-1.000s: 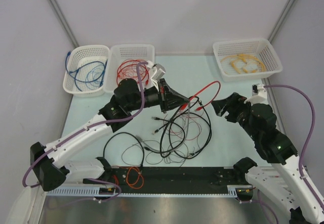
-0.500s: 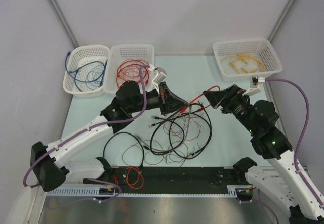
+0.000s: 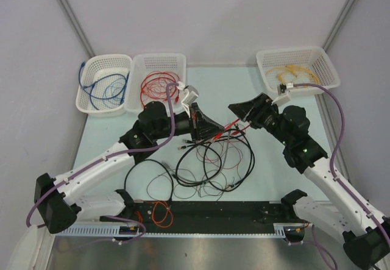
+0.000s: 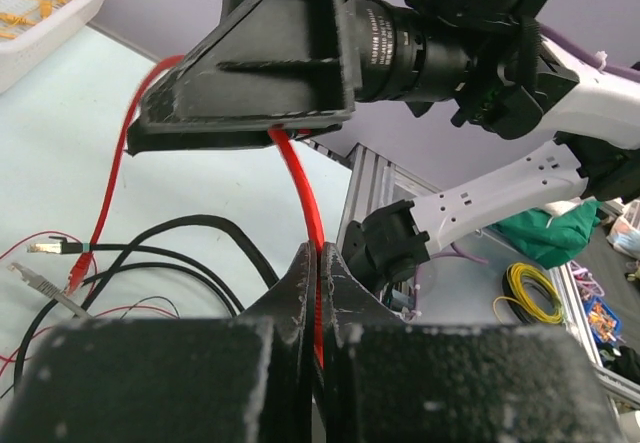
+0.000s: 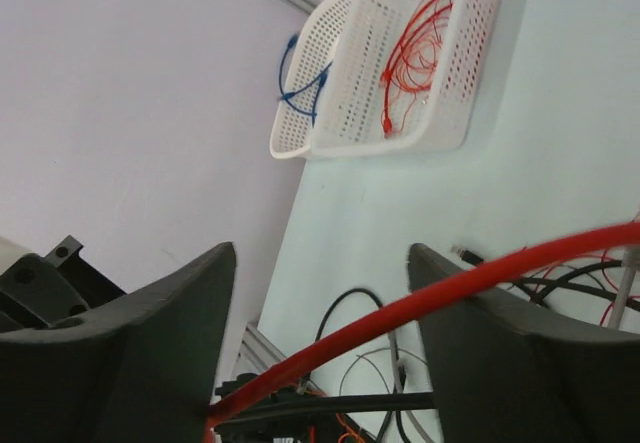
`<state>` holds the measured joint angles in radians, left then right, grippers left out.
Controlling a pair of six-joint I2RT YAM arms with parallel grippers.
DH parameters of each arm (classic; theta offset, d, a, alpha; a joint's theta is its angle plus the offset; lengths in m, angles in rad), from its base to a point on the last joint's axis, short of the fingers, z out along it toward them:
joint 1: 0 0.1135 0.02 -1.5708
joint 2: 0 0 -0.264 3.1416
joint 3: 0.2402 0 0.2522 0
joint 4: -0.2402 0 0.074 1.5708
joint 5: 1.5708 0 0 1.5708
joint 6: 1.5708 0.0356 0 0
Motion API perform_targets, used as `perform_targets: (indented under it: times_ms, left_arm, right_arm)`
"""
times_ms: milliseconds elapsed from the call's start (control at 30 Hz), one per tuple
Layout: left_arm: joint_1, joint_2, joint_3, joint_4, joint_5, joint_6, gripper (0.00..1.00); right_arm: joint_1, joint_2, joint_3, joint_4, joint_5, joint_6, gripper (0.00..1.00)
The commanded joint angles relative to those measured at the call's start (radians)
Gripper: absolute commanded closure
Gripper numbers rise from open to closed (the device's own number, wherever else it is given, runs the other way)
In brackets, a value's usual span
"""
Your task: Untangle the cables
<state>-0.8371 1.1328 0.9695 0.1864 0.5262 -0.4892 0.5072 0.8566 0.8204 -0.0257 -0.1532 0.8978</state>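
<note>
Position of the right arm differs from one second ago: we see the right gripper [image 3: 235,109] shifted from the right side of the table [image 3: 280,172] to the centre. It now sits close to the left gripper [image 3: 226,131], which keeps its place. The right jaws stand wide, and the red cable [image 5: 420,303] passes between the fingers unclamped. The left gripper is closed tight on that same red cable, pinching it at the fingertips. The tall red loop that arched toward the far right earlier is now drawn short between the two grippers.

The cables [image 3: 210,163] lie as a jumble at the table centre, on the near side of both grippers. We note overlapping black loops with thin reddish-brown wires threaded through them. Small plug ends show at the left edge of the pile.
</note>
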Motion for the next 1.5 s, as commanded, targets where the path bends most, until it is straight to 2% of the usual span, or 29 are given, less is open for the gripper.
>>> perform_targets:
  times_ms: [0, 33, 67, 100, 133, 167, 200, 233, 267, 333, 400, 433, 500, 567, 733, 967, 1200, 1400, 1467]
  left_arm:
    - [-0.017, -0.038, -0.012, 0.045, 0.001, 0.026, 1.0]
    - [-0.022, -0.034, -0.015, 0.036, -0.002, 0.031, 1.0]
    - [-0.026, -0.034, -0.018, 0.032, -0.006, 0.037, 1.0]
    - [-0.03, -0.031, -0.02, 0.022, -0.015, 0.04, 0.99]
    - [-0.03, -0.036, -0.022, -0.002, -0.038, 0.043, 0.94]
    - [-0.03, -0.041, -0.023, -0.016, -0.057, 0.055, 0.85]
    - [-0.03, -0.048, -0.025, -0.027, -0.072, 0.061, 0.65]
    - [-0.03, -0.066, -0.029, -0.039, -0.101, 0.072, 0.58]
    - [-0.03, -0.071, -0.029, -0.047, -0.118, 0.08, 0.45]
    - [-0.031, -0.08, -0.022, -0.076, -0.153, 0.093, 0.29]
    - [-0.03, -0.085, -0.015, -0.09, -0.196, 0.097, 0.04]
    - [-0.03, -0.087, -0.014, -0.088, -0.207, 0.094, 0.0]
    - [-0.03, -0.082, -0.017, -0.061, -0.203, 0.087, 0.0]
    - [-0.031, -0.073, -0.025, -0.021, -0.14, 0.061, 0.0]
    - [-0.072, 0.01, -0.061, 0.156, -0.042, -0.012, 0.0]
    - [-0.226, 0.156, -0.055, 0.286, -0.045, 0.0, 0.0]
    - [-0.241, 0.249, -0.064, 0.4, -0.045, -0.046, 0.0]
    - [-0.241, 0.251, -0.086, 0.42, -0.146, -0.057, 0.0]
    - [-0.241, 0.252, -0.086, 0.418, -0.15, -0.061, 0.06]
  right_arm:
    - [-0.004, -0.017, -0.001, 0.084, -0.02, 0.009, 0.39]
    - [-0.006, -0.018, -0.001, 0.11, -0.019, 0.006, 0.47]
    - [-0.007, -0.022, -0.001, 0.122, -0.019, 0.004, 0.63]
    - [-0.01, -0.025, -0.001, 0.135, -0.019, 0.001, 0.69]
    - [-0.016, -0.03, 0.0, 0.154, -0.02, 0.003, 0.75]
    - [-0.021, -0.036, 0.005, 0.158, -0.028, 0.001, 0.86]
    - [-0.027, -0.037, 0.008, 0.152, -0.034, 0.001, 0.9]
    - [-0.039, -0.04, 0.014, 0.144, -0.046, 0.0, 0.95]
    - [-0.044, -0.044, 0.022, 0.135, -0.051, 0.0, 1.0]
    - [-0.048, -0.048, 0.025, 0.106, -0.051, -0.01, 1.0]
    - [-0.049, -0.05, 0.026, 0.083, -0.048, -0.014, 1.0]
    - [-0.049, -0.05, 0.026, 0.075, -0.048, -0.019, 1.0]
    - [-0.047, -0.045, 0.026, 0.061, -0.052, -0.022, 1.0]
    - [-0.049, -0.039, 0.026, 0.058, -0.063, -0.019, 1.0]
    - [-0.032, -0.015, 0.026, 0.099, -0.092, 0.004, 1.0]
    - [0.013, 0.015, 0.036, 0.127, -0.095, 0.016, 1.0]
    - [0.024, 0.01, 0.045, 0.107, -0.089, 0.009, 1.0]
    - [0.017, -0.004, 0.046, 0.081, -0.095, -0.004, 1.0]
    - [0.022, -0.005, 0.046, 0.072, -0.097, -0.005, 1.0]
